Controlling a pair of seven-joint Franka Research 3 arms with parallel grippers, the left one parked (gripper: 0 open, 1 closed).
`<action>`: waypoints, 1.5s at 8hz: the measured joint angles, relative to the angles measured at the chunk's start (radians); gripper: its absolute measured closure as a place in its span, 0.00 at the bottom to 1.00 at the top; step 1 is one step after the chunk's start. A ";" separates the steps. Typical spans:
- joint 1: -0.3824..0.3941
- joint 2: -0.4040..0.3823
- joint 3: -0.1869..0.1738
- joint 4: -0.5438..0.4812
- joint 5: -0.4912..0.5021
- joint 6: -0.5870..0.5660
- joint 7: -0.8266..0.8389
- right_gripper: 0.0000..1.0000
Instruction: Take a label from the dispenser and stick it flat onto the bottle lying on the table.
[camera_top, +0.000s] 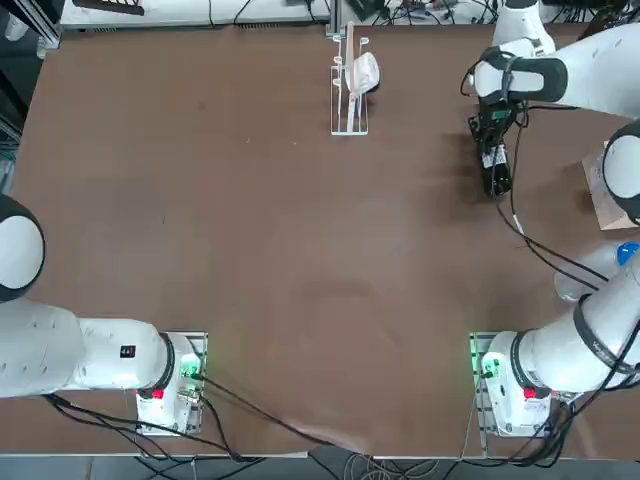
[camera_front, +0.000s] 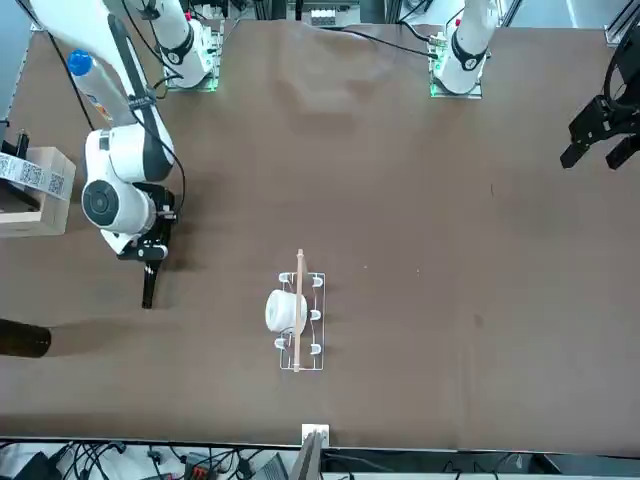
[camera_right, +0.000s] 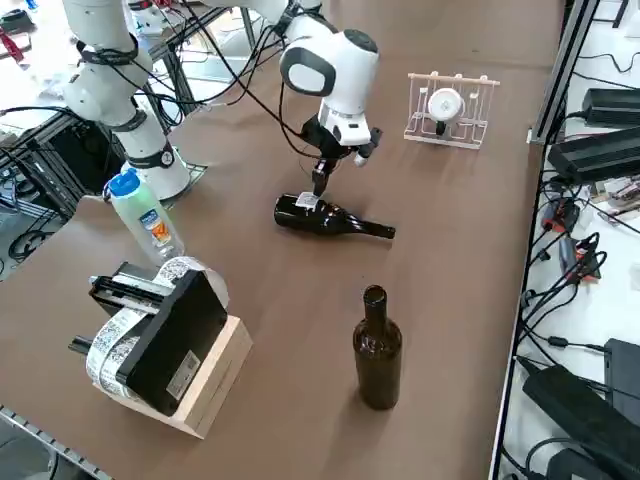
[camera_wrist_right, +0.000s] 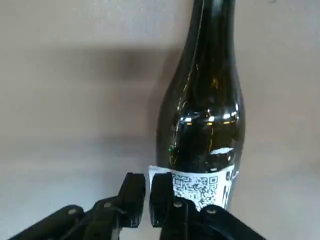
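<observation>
The label (camera_wrist_right: 196, 187), printed with a QR code, lay across the bottle (camera_wrist_right: 205, 125), one end jutting out; the right gripper (camera_wrist_right: 147, 181) hovered there, fingers narrowly parted.

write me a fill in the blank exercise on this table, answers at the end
The right hand is at the dark bottle, which lies on its ____. The label on that bottle carries a ____ code. The clear plastic bottle has a ____ cap. The black dispenser sits on a base made of ____.

side; QR; blue; wood
</observation>
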 joint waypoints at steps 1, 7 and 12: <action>0.000 0.005 0.000 0.000 0.000 0.004 0.000 0.86; 0.000 0.014 0.000 0.000 0.003 0.007 0.001 0.86; 0.000 0.044 0.000 0.000 0.006 0.036 0.002 0.86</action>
